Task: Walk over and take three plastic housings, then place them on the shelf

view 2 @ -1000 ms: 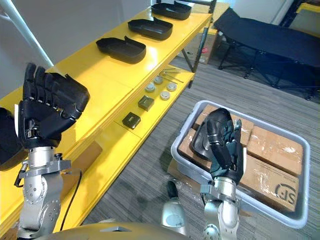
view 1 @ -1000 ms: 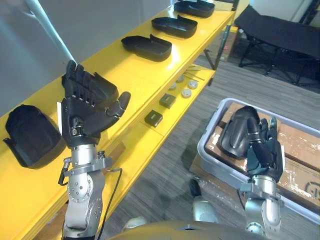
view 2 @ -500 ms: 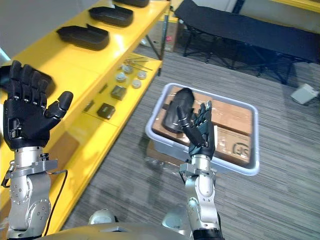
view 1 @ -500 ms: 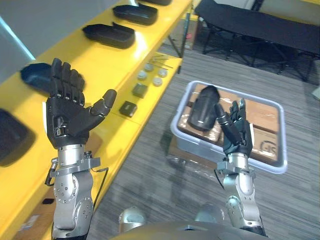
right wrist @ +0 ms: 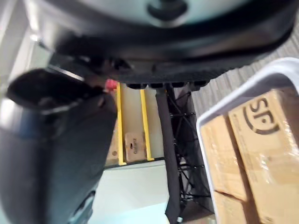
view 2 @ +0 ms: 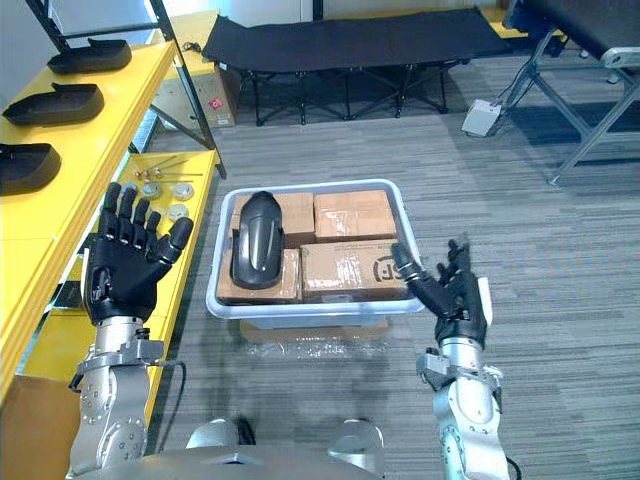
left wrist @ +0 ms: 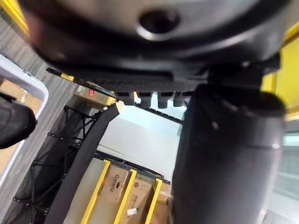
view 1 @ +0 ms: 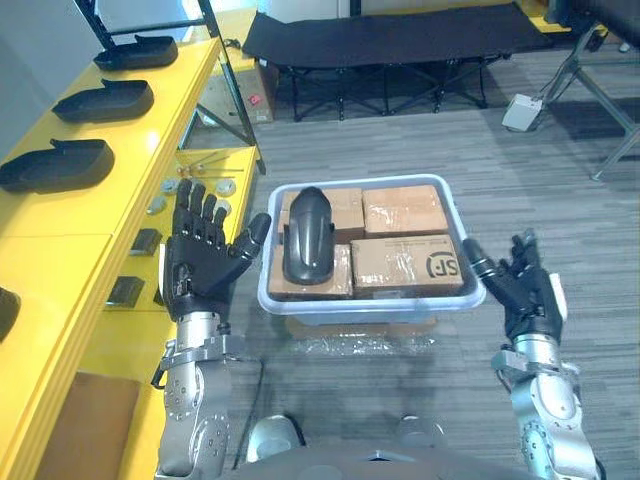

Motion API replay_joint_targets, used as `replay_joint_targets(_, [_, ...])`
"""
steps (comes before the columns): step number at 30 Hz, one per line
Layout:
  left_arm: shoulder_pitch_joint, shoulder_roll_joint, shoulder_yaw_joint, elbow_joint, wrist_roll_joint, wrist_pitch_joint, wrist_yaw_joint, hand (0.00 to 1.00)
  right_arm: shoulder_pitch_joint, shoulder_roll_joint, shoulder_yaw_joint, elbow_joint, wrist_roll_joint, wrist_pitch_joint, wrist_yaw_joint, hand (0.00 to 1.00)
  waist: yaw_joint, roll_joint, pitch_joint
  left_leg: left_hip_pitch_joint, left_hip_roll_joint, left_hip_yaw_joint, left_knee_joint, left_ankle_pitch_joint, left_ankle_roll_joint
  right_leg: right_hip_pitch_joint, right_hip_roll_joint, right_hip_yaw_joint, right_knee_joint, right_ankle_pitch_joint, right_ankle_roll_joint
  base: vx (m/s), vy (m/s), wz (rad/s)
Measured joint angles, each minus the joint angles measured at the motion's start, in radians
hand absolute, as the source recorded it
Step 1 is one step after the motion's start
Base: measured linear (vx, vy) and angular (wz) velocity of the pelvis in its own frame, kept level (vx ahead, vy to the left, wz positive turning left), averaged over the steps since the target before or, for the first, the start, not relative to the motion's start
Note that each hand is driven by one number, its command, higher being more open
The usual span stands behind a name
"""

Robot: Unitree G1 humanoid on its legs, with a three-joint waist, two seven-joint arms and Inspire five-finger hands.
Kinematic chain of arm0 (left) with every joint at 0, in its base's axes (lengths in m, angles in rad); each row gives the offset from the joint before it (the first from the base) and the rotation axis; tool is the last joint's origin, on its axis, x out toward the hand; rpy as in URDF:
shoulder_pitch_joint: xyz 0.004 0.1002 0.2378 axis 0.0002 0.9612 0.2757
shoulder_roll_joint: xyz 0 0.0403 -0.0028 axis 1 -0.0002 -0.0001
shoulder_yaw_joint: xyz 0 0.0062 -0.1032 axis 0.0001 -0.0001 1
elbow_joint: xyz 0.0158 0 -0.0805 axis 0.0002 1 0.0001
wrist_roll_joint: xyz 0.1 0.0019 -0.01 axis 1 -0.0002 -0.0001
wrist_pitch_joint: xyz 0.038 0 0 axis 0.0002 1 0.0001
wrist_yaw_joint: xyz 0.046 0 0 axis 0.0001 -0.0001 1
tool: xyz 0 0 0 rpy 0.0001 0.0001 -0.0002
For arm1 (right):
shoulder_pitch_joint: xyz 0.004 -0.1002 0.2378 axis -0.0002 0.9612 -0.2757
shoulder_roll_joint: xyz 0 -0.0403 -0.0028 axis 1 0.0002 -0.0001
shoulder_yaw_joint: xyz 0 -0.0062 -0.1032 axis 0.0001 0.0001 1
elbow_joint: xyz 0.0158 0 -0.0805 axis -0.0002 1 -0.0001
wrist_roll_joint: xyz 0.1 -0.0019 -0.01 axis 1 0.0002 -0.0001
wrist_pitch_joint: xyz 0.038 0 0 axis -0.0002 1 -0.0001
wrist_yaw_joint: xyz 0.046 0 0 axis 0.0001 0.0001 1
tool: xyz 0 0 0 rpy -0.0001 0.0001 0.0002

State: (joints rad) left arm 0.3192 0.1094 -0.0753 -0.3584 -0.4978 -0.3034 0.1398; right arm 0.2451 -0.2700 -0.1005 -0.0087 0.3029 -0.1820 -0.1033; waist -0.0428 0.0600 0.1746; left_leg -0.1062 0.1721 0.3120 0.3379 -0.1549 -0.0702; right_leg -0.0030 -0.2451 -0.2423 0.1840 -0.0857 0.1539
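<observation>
black housing (view 1: 305, 235) in bin (view 1: 368, 300), underside hidden; left robot hand (view 1: 200, 270), right robot hand (view 1: 527, 297) splayed.

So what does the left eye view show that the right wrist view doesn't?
Left eye view, not the wrist: the black housing, other housings on the yellow shelf, and the open left hand. Right wrist view, not the eye: a carton between distant yellow rails. Both: the grey bin, its cardboard boxes, the black cot and the open right hand.
</observation>
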Motion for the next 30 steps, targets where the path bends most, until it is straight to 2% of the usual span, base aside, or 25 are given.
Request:
replay_joint_targets(2, [-0.01,0.02,-0.004,0.012,-0.001,0.014,0.0,1.0,-0.134,-0.001,0.022,0.161,-0.052,0.005,-0.006,1.0,0.012,-0.005,0.007,-0.036,-0.029,-0.004,0.011,0.008,0.018,-0.012,-0.025,-0.019,-0.032,0.044,0.017,-0.05,0.166,0.16])
replay_joint_targets(5, [-0.018,0.028,-0.008,0.012,0.002,0.028,-0.001,1.0,-0.249,-0.008,0.041,0.281,-0.099,0.022,-0.031,1.0,0.038,-0.003,0.025,-0.073,-0.045,-0.037,0.018,0.016,0.031,-0.01,-0.032,-0.063,-0.056,0.074,0.019,-0.06,0.07,0.34])
replay_joint_targets(8, [-0.069,0.039,-0.007,0.013,0.008,0.029,-0.002,1.0,-0.47,-0.087,0.073,0.432,-0.143,0.037,-0.088,1.0,0.065,0.006,0.097,-0.155,-0.057,-0.098,0.045,0.027,0.046,-0.022,-0.033,-0.127,-0.07,0.092,0.019,-0.15,0.034,0.56])
replay_joint_targets(9, [-0.082,0.04,-0.006,0.013,0.008,0.028,-0.006,1.0,-0.55,-0.114,0.074,0.488,-0.142,0.043,-0.111,1.0,0.077,0.009,0.115,-0.179,-0.061,-0.11,0.044,0.034,0.041,-0.035,-0.033,-0.142,-0.073,0.099,0.015,-0.18,0.036,0.38])
replay_joint_targets(11, [-0.101,0.042,-0.007,0.013,0.007,0.028,-0.025,1.0,-0.742,-0.189,0.074,0.606,-0.16,0.057,-0.157,1.0,0.106,0.021,0.174,-0.224,-0.07,-0.13,0.036,0.062,0.045,-0.062,-0.033,-0.168,-0.085,0.118,0.009,-0.17,0.035,0.34])
replay_joint_targets(13, [-0.092,0.042,-0.012,0.013,0.007,0.027,-0.052,1.0,-0.86,-0.268,0.097,0.647,-0.194,0.072,-0.194,1.0,0.127,0.034,0.216,-0.252,-0.084,-0.154,0.019,0.092,0.05,-0.081,-0.038,-0.194,-0.087,0.128,0.009,-0.12,0.027,0.38])
replay_joint_targets(15, [-0.078,0.046,-0.037,0.014,0.007,0.027,-0.06,1.0,-0.92,-0.315,0.131,0.665,-0.204,0.077,-0.202,1.0,0.132,0.041,0.231,-0.273,-0.092,-0.173,0.016,0.113,0.063,-0.086,-0.039,-0.214,-0.09,0.131,0.012,-0.03,0.01,0.32])
replay_joint_targets(17, [-0.078,0.068,-0.089,0.018,0.006,0.027,-0.09,1.0,-0.979,-0.346,0.169,0.712,-0.223,0.094,-0.211,1.0,0.157,0.036,0.239,-0.28,-0.097,-0.179,0.005,0.122,0.067,-0.085,-0.036,-0.224,-0.104,0.141,0.009,0.02,0.002,0.14])
replay_joint_targets(23, [-0.107,0.077,-0.175,0.062,-0.012,0.02,-0.135,1.0,-1.097,-0.364,0.232,0.882,-0.221,0.156,-0.213,1.0,0.181,0.043,0.243,-0.296,-0.1,-0.194,0.005,0.125,0.07,-0.09,-0.036,-0.245,-0.101,0.141,0.009,0.01,0.01,0.08])
replay_joint_targets(27, [-0.158,0.075,-0.218,0.14,-0.015,-0.003,-0.124,1.0,-1.221,-0.443,0.301,1.006,-0.221,0.202,-0.208,1.0,0.21,0.091,0.274,-0.309,-0.105,-0.2,0.001,0.136,0.072,-0.102,-0.04,-0.25,-0.093,0.141,0.008,-0.05,0.032,0.05])
replay_joint_targets(30, [-0.167,0.074,-0.233,0.168,-0.027,-0.004,-0.113,1.0,-1.295,-0.46,0.311,1.069,-0.22,0.243,-0.206,1.0,0.221,0.107,0.298,-0.31,-0.107,-0.206,-0.02,0.155,0.071,-0.116,-0.042,-0.255,-0.078,0.137,0.003,-0.07,0.023,0.06])
